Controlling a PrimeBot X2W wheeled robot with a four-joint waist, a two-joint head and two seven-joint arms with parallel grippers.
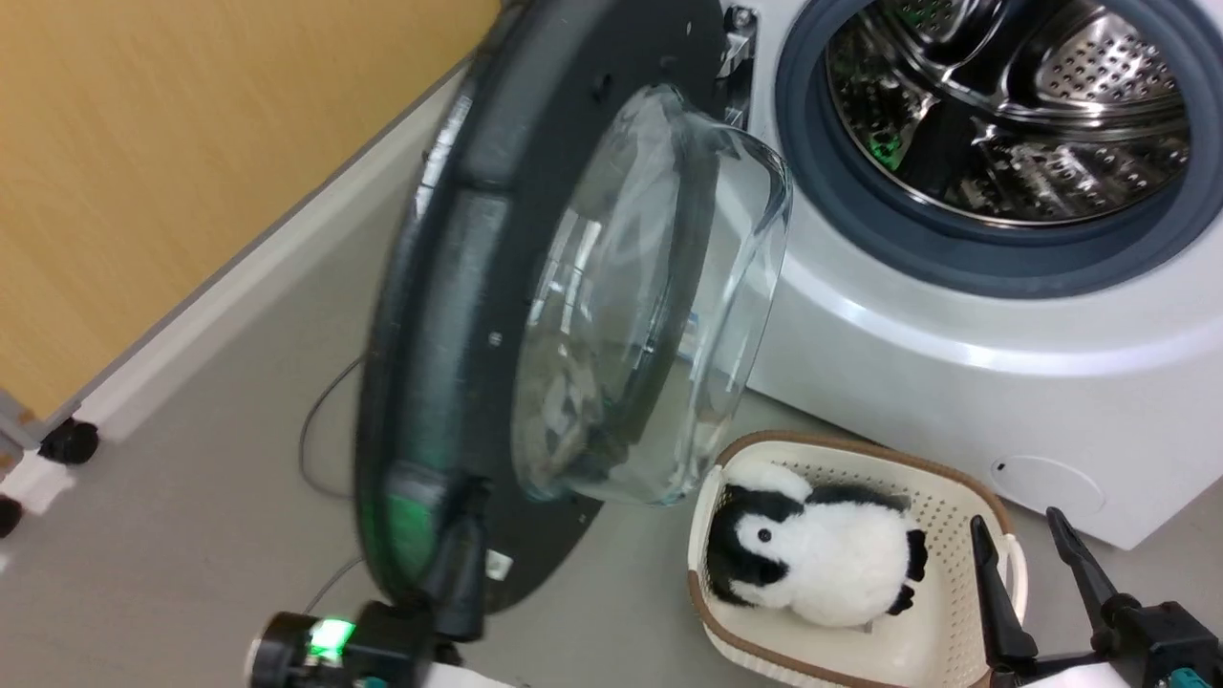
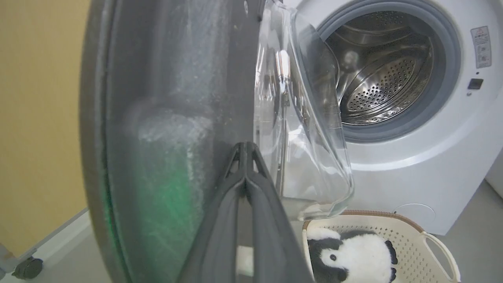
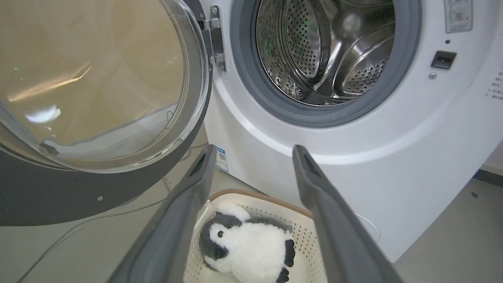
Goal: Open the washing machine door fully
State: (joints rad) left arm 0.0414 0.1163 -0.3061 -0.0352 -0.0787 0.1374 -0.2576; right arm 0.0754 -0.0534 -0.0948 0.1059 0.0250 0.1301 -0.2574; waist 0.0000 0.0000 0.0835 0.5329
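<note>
Bottom centre, the left gripper [image 2: 245,145], fingers together, leans on the half-open washing machine door [image 2: 169,118]; next, push it wider. Right gripper [image 3: 254,148] spread.

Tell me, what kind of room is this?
Probably a laundry corner, perhaps a mock-up for testing: a white front-loading washing machine with its round door swung open, a cream basket on the floor before it holding a plush penguin, and a plain yellow wall.
</note>
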